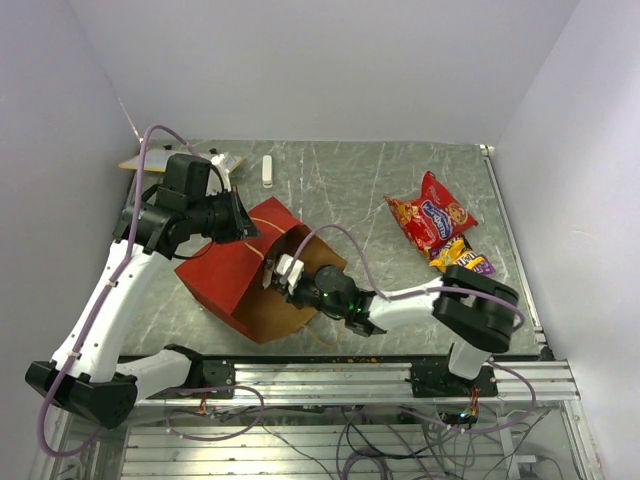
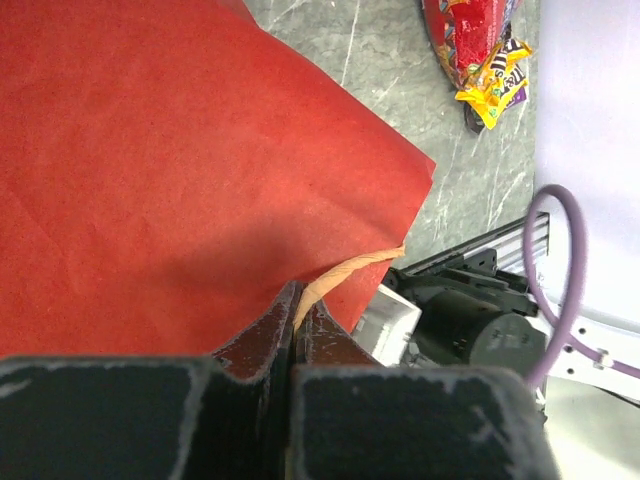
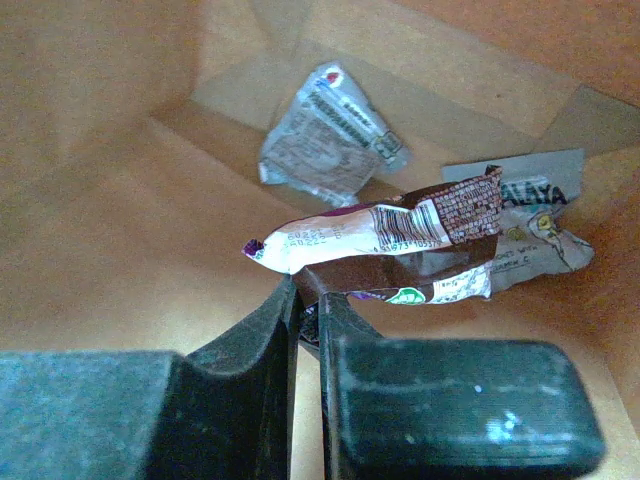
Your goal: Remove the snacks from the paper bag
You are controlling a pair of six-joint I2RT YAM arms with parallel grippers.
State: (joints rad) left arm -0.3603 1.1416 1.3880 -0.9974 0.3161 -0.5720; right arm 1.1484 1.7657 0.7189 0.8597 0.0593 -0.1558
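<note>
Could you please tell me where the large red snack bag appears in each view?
Top external: red snack bag on the table, right of centre.
Left wrist: top right corner.
Right wrist: not in it.
Shared landmark: the paper bag, red outside in top and left wrist, brown inside in right wrist.

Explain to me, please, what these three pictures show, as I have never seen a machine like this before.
Two white robot arms are bolted at the near edge of a grey table. One picture looks down on both from above. The other two come from a camera on each wrist.

The left claw pinches the handle of the red paper bag lying on the table. The right claw reaches inside the bag and grips a purple-and-white packet. A silver packet lies deeper in.

Outside the bag, on the table, lie a red snack bag and a yellow packet.
</note>
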